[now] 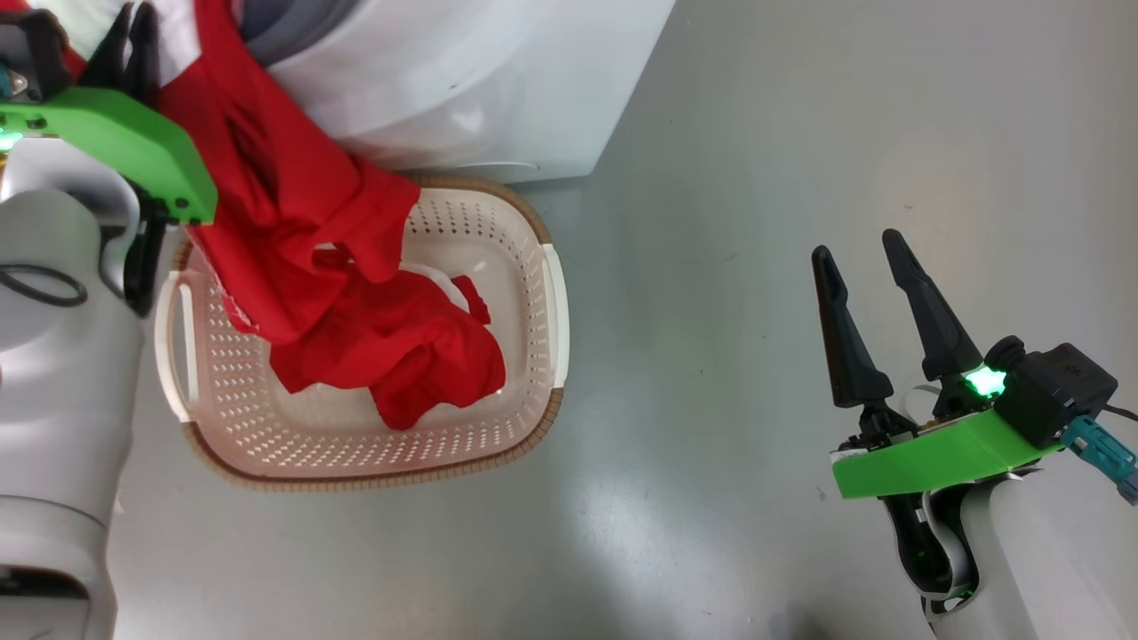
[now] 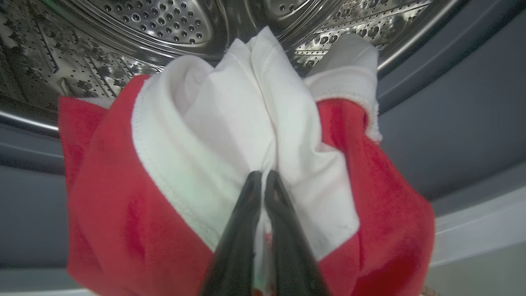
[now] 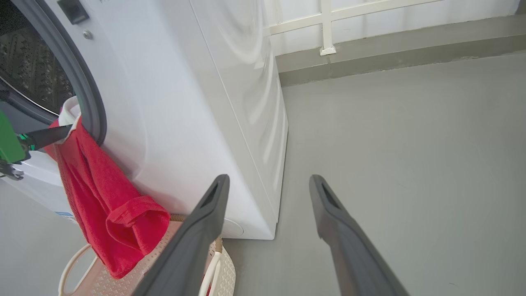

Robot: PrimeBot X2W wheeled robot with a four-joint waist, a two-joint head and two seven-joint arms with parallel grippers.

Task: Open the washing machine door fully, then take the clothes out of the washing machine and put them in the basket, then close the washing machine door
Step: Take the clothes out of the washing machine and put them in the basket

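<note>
Pinching the clothes by a white panel, fingers of the left gripper were closed. Fingers of the right gripper stood open, lower right.

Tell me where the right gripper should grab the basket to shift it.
Probably the white right handle of the basket, approached from the robot's right: it's a bare loop standing off the wall, and the clothes drape over the left side.
</note>
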